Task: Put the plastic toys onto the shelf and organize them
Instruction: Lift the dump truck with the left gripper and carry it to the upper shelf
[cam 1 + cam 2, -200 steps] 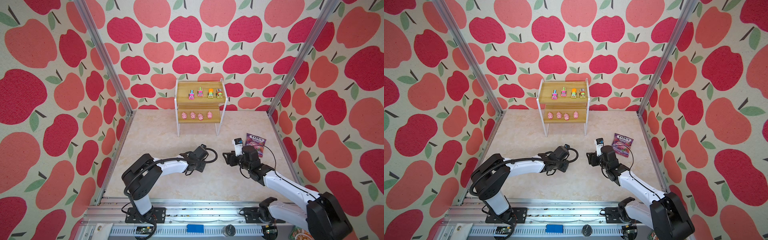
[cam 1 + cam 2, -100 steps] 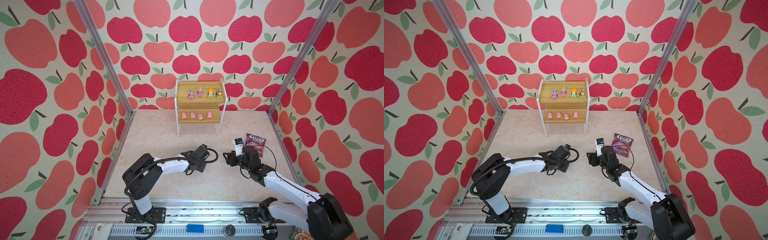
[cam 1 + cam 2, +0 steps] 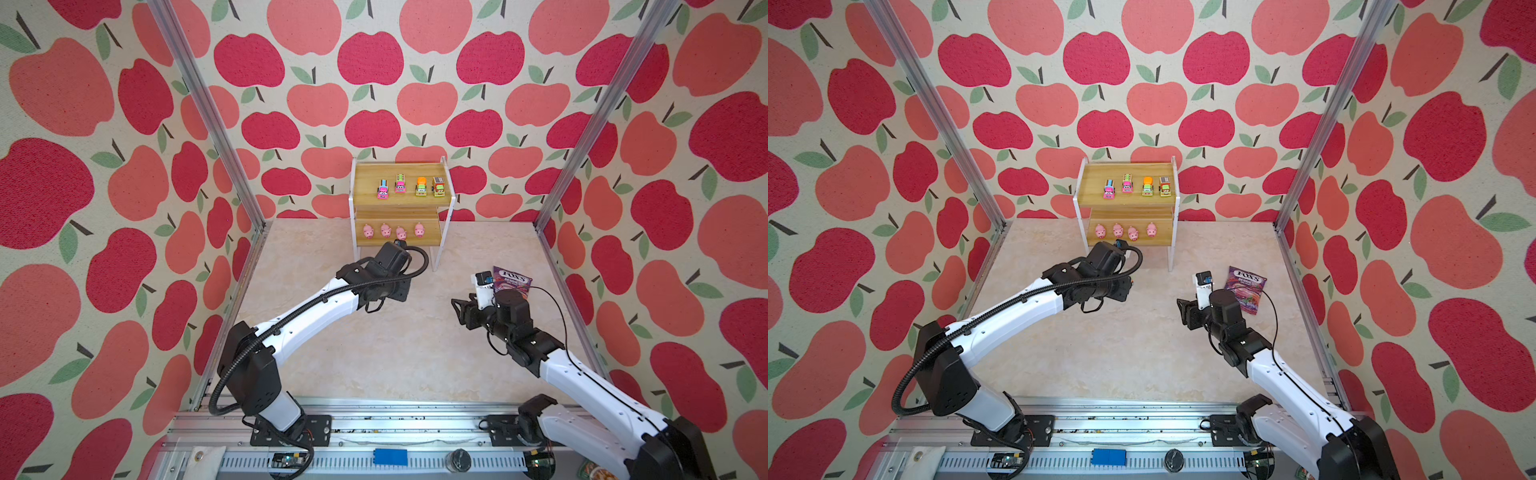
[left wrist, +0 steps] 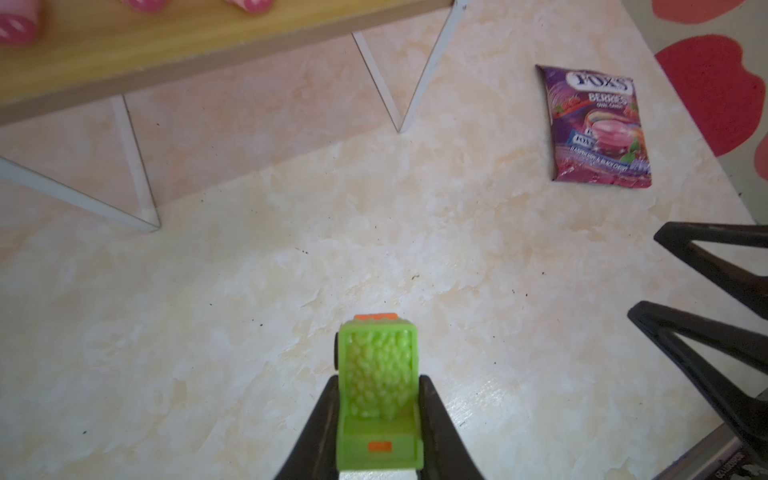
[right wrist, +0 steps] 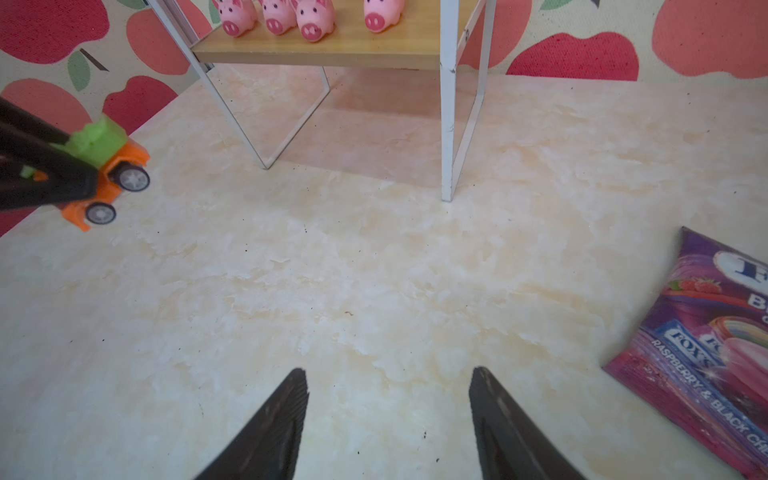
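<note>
Apple-print walls (image 3: 374, 62) ring the marbled table (image 3: 395, 353), where we find the left gripper (image 4: 378, 380) clamped on a green-and-orange truck (image 4: 377, 399) just in front of the shelf (image 3: 365, 197), four trucks (image 3: 400, 183) and four pigs (image 3: 385, 229) already aboard; the right gripper (image 5: 389, 370) gapes empty, near right.

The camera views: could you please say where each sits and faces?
Top views: high in front, looking down at shelf and table; left arm, right arm show.
Left wrist: on the left arm, facing the table; left gripper holds the green truck.
Right wrist: on the right arm, facing the shelf; open right gripper shows.
Both wrist views share the green truck and candy bag.
</note>
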{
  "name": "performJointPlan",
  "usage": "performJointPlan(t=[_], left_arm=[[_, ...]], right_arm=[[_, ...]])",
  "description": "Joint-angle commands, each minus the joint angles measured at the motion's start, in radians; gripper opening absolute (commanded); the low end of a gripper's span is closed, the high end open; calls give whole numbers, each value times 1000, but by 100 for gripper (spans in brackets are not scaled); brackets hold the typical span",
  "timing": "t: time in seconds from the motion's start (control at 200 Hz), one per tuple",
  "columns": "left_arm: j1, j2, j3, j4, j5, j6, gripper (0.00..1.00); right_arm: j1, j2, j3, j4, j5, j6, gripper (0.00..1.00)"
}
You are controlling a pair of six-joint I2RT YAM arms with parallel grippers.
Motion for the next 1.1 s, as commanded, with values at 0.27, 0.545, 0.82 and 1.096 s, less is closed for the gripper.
performJointPlan(t=[0.27, 0.545, 0.82, 1.096], left_arm=[[121, 34, 442, -312, -21, 99, 28], [194, 182, 801, -360, -35, 179, 29], [276, 461, 1297, -479, -48, 226, 29], [343, 497, 1274, -416, -31, 224, 29]], right_arm=[[42, 4, 197, -76, -1, -147, 65], [126, 67, 301, -117, 33, -211, 65], [174, 92, 369, -135, 46, -250, 65], [227, 111, 433, -97, 54, -374, 65]])
